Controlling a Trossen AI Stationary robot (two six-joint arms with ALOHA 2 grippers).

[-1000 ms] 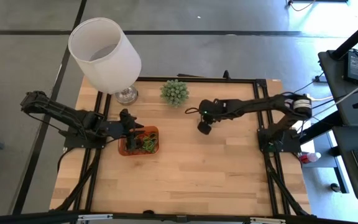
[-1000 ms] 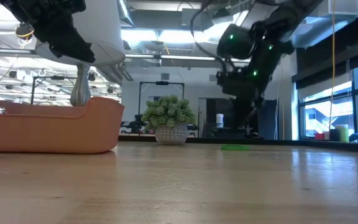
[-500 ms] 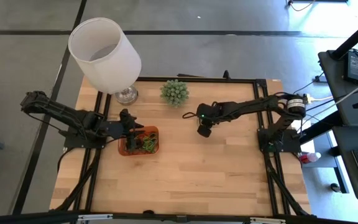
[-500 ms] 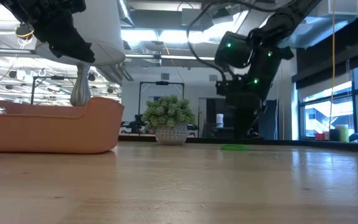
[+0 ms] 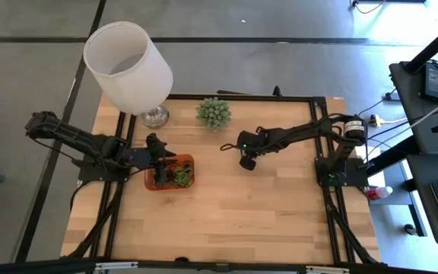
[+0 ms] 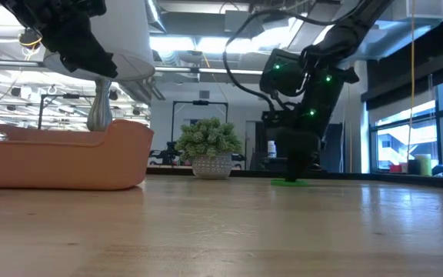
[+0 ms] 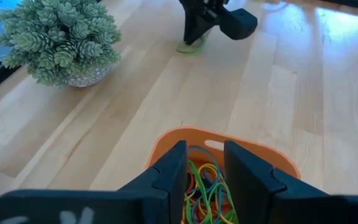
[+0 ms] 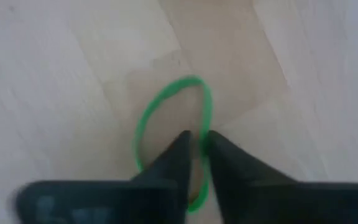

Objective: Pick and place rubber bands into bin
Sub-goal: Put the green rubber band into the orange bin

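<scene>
One green rubber band (image 8: pixel 146 118) lies flat on the wood right of the table's middle, also seen in the low view (image 6: pixel 291 182). My right gripper (image 8: pixel 197 138) points down at it, open by a narrow gap. Its fingertips stand astride the band's one side strand, low at the table (image 6: pixel 292 175). The orange bin (image 5: pixel 152 183) sits at the left with several rubber bands (image 7: pixel 204 180) of mixed colours inside. My left gripper (image 7: pixel 204 155) hovers open just above the bin's left end, with nothing between its fingers.
A lamp with a large white shade (image 5: pixel 128 65) stands at the far left corner. A small spiky green plant (image 5: pixel 214 113) in a pot sits at the far edge. The near half of the wooden table (image 5: pixel 234 221) is bare wood.
My right gripper has come down onto the green rubber band and shifted slightly toward the table's left. The band has stayed where it lay.
</scene>
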